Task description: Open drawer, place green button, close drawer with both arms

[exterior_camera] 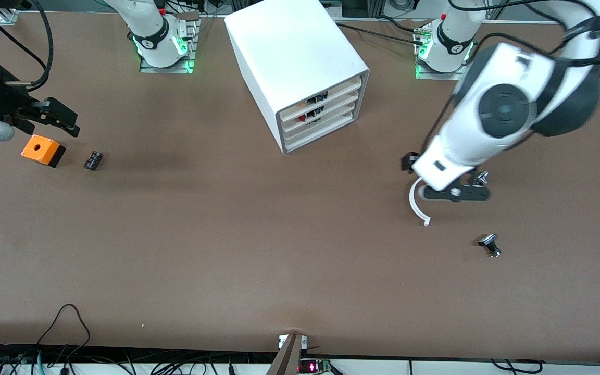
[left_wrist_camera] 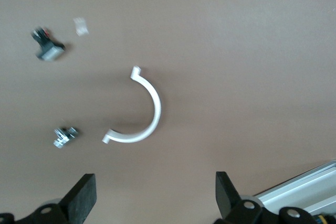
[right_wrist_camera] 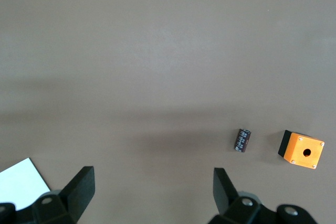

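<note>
The white drawer cabinet (exterior_camera: pixel 300 62) stands at the table's middle near the arm bases, all its drawers shut; small parts show in the drawer fronts (exterior_camera: pixel 314 104). No green-capped button is in view. My left gripper (exterior_camera: pixel 453 194) hangs open and empty over bare table at the left arm's end, beside a white curved strip (exterior_camera: pixel 419 204). In the left wrist view (left_wrist_camera: pixel 155 198) its fingers (left_wrist_camera: pixel 84 195) stand wide apart, with the strip (left_wrist_camera: pixel 144 116) lying past them. My right gripper (exterior_camera: pixel 65 121) is open and empty at the right arm's end, over bare table (right_wrist_camera: pixel 152 192).
An orange box with a hole (exterior_camera: pixel 43 150) (right_wrist_camera: pixel 302 149) and a small dark cylinder (exterior_camera: pixel 92 160) (right_wrist_camera: pixel 242 140) lie below the right gripper. Two silver-and-black knobs (exterior_camera: pixel 490 245) (exterior_camera: pixel 481 178) lie near the left gripper, also in its wrist view (left_wrist_camera: pixel 48 51) (left_wrist_camera: pixel 64 136).
</note>
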Robot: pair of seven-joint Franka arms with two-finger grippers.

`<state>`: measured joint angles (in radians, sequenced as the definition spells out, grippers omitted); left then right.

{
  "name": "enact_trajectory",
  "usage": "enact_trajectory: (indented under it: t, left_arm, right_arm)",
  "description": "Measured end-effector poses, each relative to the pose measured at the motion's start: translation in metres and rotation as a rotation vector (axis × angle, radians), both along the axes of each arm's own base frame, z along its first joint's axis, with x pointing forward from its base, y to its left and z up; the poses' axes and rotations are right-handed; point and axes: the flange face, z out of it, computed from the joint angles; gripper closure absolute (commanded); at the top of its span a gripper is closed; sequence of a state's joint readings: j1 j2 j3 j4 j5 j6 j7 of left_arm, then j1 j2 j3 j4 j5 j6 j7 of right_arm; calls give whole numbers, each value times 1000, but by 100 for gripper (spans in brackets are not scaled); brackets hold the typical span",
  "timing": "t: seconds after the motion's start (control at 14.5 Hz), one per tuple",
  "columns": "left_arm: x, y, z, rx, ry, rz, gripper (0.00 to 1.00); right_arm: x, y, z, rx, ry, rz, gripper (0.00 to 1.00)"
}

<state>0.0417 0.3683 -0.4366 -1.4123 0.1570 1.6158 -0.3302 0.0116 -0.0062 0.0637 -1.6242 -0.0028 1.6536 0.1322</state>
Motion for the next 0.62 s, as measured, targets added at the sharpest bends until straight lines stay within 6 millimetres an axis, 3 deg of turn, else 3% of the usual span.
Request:
enact_trajectory:
  t: [0.28,0.48,0.62]
  left_arm:
    - [8,78,50,-7,-58,-115,0]
    - [-10,132,79,-61,-68,-81,0]
    - [-25,150,94,-63,-87,-59,0]
  right_arm:
    - [0,0,0,0,-1,0,0]
    - [0,0,0,1,-1,0,0]
    - [0,0,0,1,-1,0,0]
